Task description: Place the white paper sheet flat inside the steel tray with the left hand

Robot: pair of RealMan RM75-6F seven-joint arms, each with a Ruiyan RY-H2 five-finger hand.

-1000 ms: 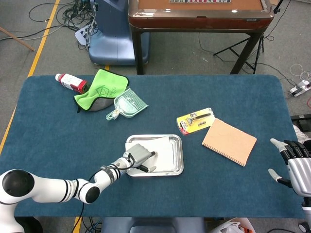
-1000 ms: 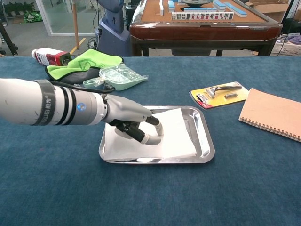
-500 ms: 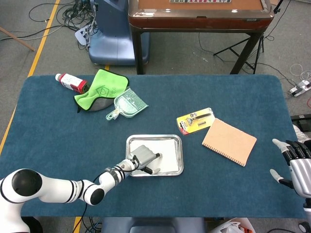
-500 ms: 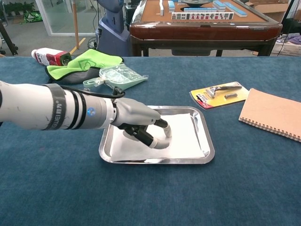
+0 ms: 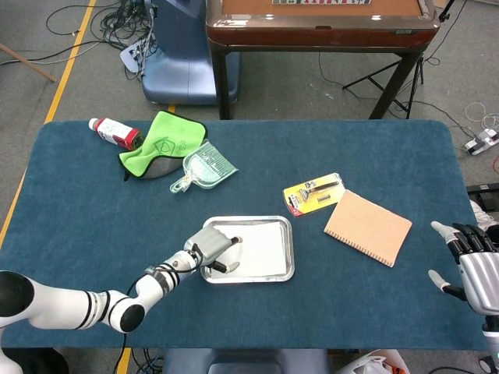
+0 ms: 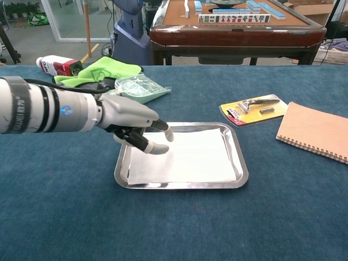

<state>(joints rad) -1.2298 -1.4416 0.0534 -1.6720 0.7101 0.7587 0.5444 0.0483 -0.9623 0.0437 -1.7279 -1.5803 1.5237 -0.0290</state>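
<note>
Just under the left hand, hovering loosely spread and holding nothing, the white paper sheet is lying flat inside the steel tray.

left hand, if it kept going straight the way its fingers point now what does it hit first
Probably the white paper sheet in the steel tray: the left hand points right and slightly down over the tray's left end. Its height above the sheet is unclear.

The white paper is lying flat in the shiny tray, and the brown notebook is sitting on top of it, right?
Not quite. The white paper does lie flat in the steel tray, but the brown notebook is not on it. The chest view shows the notebook on the table, off to the right of the tray and apart from it.
</note>
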